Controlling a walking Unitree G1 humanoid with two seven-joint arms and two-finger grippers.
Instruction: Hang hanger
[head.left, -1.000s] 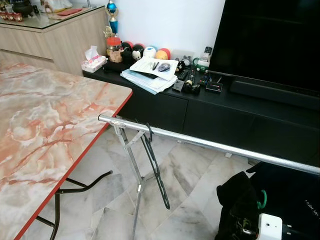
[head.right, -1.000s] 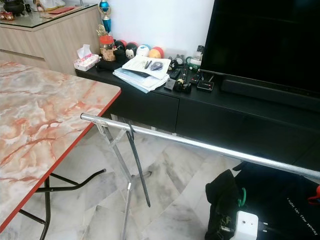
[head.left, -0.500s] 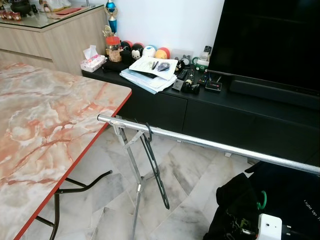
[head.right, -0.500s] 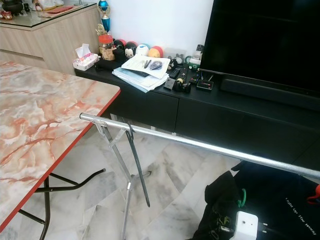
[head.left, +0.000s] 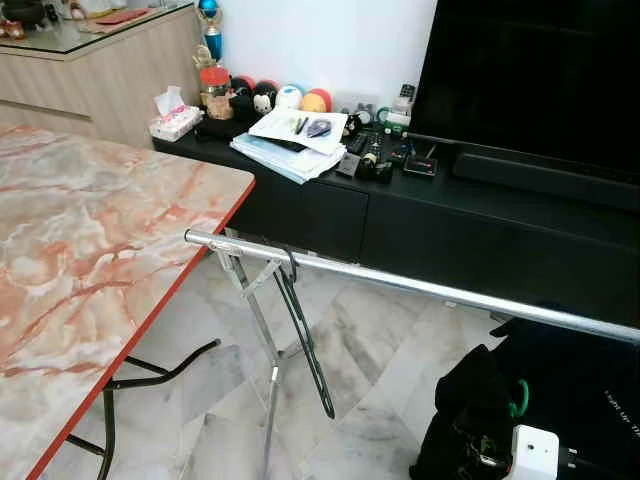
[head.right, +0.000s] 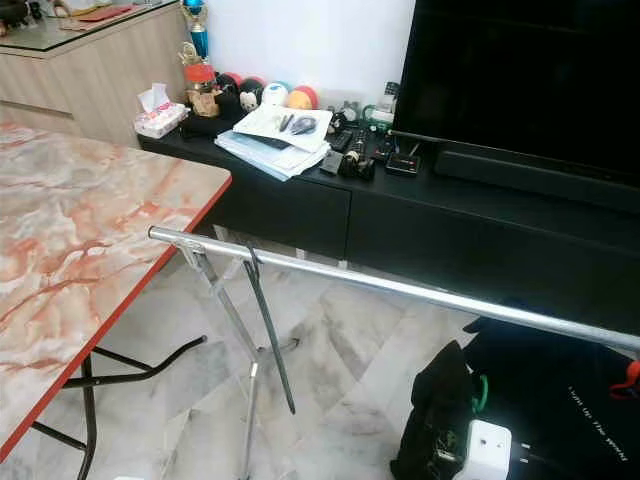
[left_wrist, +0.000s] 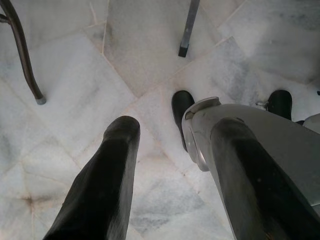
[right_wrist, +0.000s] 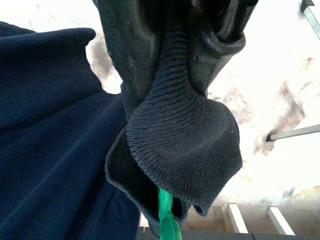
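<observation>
A silver rail of a folding rack crosses in front of me. A bare black hanger hangs from it near its left end. At the lower right, a dark garment on a green hanger is held up below the rail. In the right wrist view my right gripper is shut on the garment's ribbed collar, and the green hook pokes out beneath. My left gripper hangs open over the marble floor, holding nothing.
A marble table with a red edge stands close on the left. Behind the rail are a long black TV cabinet with papers and small items, and a large TV. The rack's legs stand on the tiled floor.
The whole picture has slid a little, so the camera has moved. The black hanger stays on the rail and the garment stays in my right gripper.
</observation>
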